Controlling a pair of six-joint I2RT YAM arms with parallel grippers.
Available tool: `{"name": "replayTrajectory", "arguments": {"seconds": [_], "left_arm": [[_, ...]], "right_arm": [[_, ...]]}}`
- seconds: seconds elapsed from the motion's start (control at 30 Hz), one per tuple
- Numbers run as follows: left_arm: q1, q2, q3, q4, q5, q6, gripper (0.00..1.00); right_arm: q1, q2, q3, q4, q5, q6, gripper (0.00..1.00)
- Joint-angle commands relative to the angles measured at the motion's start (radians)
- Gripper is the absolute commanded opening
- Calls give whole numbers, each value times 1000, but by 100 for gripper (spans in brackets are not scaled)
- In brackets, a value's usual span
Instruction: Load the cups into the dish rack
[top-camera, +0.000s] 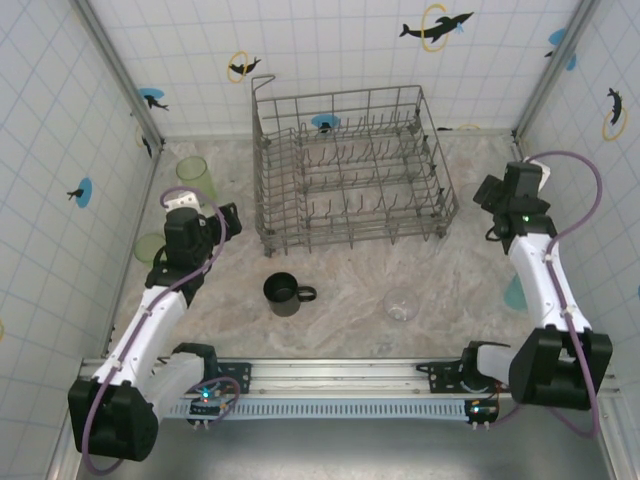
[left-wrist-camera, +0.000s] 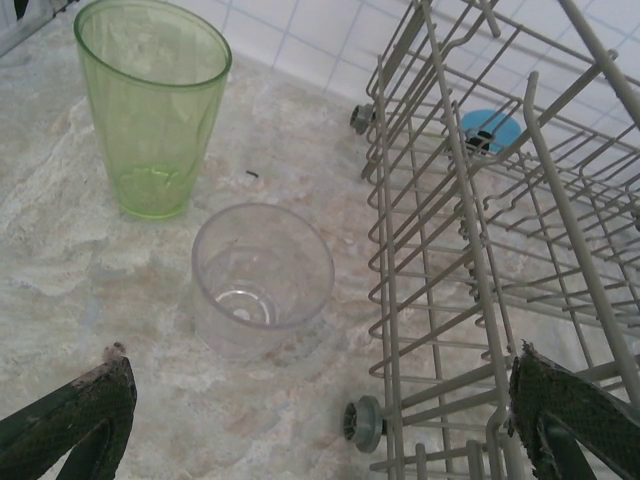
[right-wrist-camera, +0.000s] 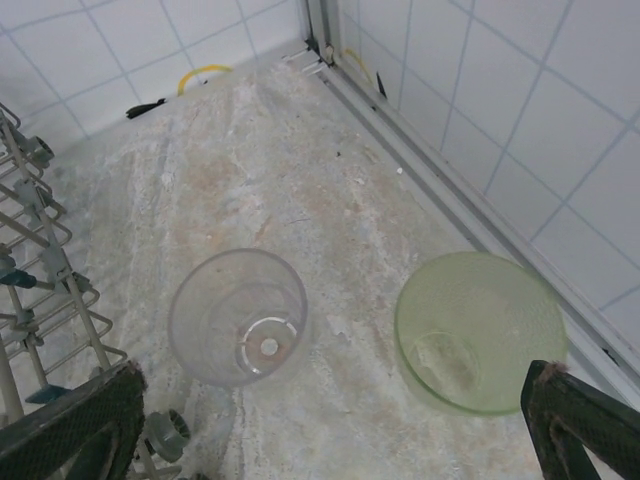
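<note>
Left claw (left-wrist-camera: 320, 385) was wide and empty, hung over clear cup (left-wrist-camera: 262, 275), upright on table (left-wrist-camera: 60, 260) just beside dish rack (left-wrist-camera: 470, 240); green tumbler (left-wrist-camera: 150, 110) close behind it. Rack looked empty, so prob first pick. Best imo: centre on cup, drop straight, pinch one wall, keep rack-side finger off the wire. Right claw (right-wrist-camera: 328, 400) was also wide, above second clear cup (right-wrist-camera: 238, 318) + green cup (right-wrist-camera: 480, 330).

White tiled walls (top-camera: 330, 60) with what look like dolphin stickers (top-camera: 436, 26) enclose a marbled beige tabletop (top-camera: 350, 310).
</note>
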Motion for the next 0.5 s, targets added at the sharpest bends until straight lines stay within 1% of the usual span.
{"name": "replayTrajectory", "arguments": {"seconds": [0.0, 0.17, 0.27, 0.37, 0.47], "left_arm": [[-2, 1, 60, -55, 33, -24, 98], [-2, -1, 74, -72, 66, -33, 98], [-3, -8, 80, -78, 67, -32, 98], [-2, -7, 86, -79, 79, -31, 98], [-1, -1, 97, -82, 92, -34, 98]], "right_arm": [[-34, 76, 103, -132, -37, -5, 100], [-104, 152, 180, -189, -14, -47, 100], [-152, 180, 190, -187, -53, -56, 100], [-180, 221, 206, -200, -88, -65, 96], [-186, 261, 217, -208, -108, -75, 91]]}}
